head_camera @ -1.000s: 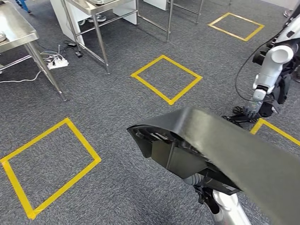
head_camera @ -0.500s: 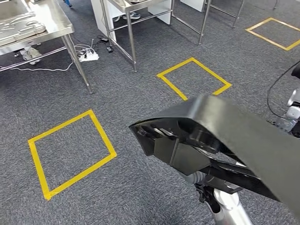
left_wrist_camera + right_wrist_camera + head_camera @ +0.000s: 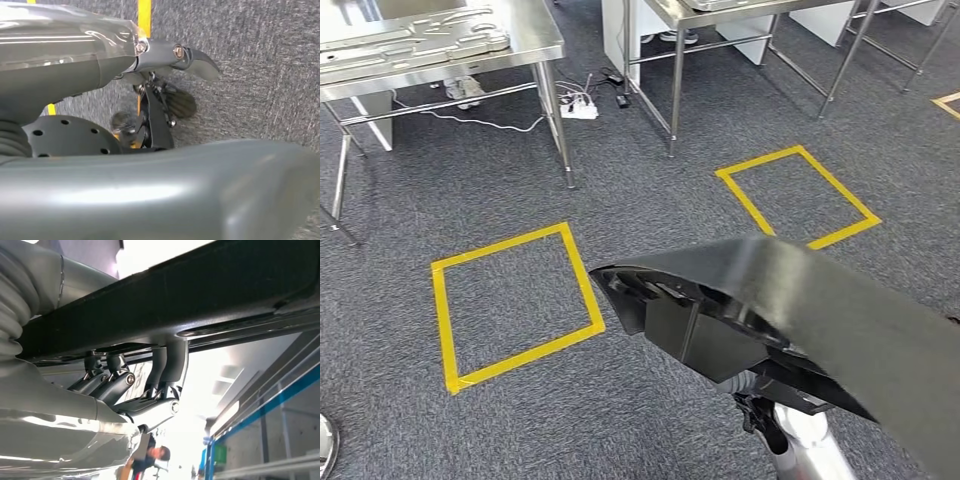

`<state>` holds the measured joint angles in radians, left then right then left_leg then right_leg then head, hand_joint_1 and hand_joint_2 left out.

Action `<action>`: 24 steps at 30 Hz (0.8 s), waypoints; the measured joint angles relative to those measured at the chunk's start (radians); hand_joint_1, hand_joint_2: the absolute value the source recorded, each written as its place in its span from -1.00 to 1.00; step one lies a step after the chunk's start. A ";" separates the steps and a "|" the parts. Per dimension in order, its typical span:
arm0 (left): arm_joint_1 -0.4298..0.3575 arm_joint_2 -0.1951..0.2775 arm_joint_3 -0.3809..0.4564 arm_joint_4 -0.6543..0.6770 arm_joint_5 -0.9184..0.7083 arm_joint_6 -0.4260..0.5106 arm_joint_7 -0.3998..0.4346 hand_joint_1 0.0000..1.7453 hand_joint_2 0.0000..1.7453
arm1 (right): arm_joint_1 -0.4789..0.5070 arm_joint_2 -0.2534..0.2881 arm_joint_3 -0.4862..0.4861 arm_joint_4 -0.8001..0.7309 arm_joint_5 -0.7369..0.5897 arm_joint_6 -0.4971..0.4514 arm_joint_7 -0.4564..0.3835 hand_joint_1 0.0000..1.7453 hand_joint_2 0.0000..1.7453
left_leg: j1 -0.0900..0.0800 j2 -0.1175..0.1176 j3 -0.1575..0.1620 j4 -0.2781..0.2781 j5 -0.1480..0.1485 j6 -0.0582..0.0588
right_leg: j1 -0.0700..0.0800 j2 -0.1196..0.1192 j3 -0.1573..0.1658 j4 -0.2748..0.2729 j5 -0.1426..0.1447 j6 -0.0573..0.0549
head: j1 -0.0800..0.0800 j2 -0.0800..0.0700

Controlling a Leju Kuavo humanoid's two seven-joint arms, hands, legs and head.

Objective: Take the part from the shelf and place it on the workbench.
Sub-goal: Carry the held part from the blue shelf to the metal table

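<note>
1. The right hand (image 3: pixel 151 390) reaches up under the part (image 3: pixel 803 320) and its fingers (image 3: pixel 170 365) curl against the dark underside. I judge it a grasp from below, chosen so the long black panel rides on the hand rather than hangs from it.
2. The part juts forward and to the right, carried at chest height above the carpet (image 3: pixel 637 200) — off the shelf, not yet set down.
3. The left hand (image 3: pixel 166 105) is at the part too, helping to hold it; whether its fingers are spread or curled I cannot tell.
4. Yellow tape squares (image 3: pixel 512 305) mark the floor ahead.
5. Farthest stands a steel workbench (image 3: pixel 524 45) with metal pieces on top — likely the drop-off.
</note>
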<state>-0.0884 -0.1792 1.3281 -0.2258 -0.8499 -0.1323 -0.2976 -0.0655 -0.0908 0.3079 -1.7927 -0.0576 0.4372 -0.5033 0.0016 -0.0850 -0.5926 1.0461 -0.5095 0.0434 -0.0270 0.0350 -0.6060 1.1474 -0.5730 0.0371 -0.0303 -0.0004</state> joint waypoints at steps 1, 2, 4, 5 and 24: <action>-0.001 0.000 0.000 0.000 0.003 -0.001 0.000 -1.00 1.00 | 0.000 0.000 0.000 0.000 0.000 0.000 0.000 1.00 1.00 | 0.000 -0.014 -0.001 0.003 -0.002 -0.004 | -0.003 0.026 0.018 -0.055 0.025 0.000 | 0.000 0.000; -0.001 0.000 0.000 0.000 0.005 -0.002 0.000 -1.00 1.00 | 0.001 -0.001 0.000 0.000 -0.001 0.000 0.000 1.00 1.00 | 0.002 -0.027 -0.005 0.004 -0.003 -0.009 | -0.004 0.047 0.027 -0.087 0.035 -0.001 | 0.000 0.000; 0.001 0.000 0.001 0.000 0.006 -0.003 0.000 -1.00 1.00 | 0.000 -0.001 0.001 0.000 -0.002 0.000 0.001 1.00 1.00 | 0.005 -0.051 -0.013 0.004 -0.001 -0.020 | -0.003 0.050 0.031 -0.101 0.030 -0.008 | 0.000 0.000; 0.003 0.000 0.001 0.000 0.006 -0.003 0.000 -1.00 1.00 | -0.002 0.000 0.001 0.000 -0.003 0.000 0.001 1.00 1.00 | 0.007 -0.056 -0.015 0.004 -0.001 -0.026 | -0.004 0.037 0.034 -0.102 0.030 -0.013 | 0.000 0.000; 0.002 0.000 0.013 0.000 0.032 -0.027 -0.003 -1.00 1.00 | -0.006 -0.002 0.003 0.000 -0.013 0.003 -0.002 1.00 1.00 | -0.002 0.093 -0.017 -0.003 0.010 0.003 | 0.001 -0.073 0.063 0.000 -0.098 0.005 | 0.000 0.000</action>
<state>-0.0864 -0.1796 1.3410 -0.2258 -0.8176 -0.1589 -0.3006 -0.0712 -0.0923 0.3110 -1.7932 -0.0709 0.4406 -0.5054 -0.0002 0.0076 -0.6101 1.0433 -0.4995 0.0466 -0.0264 -0.0376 -0.5430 1.1470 -0.6709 0.0420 -0.0300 -0.0004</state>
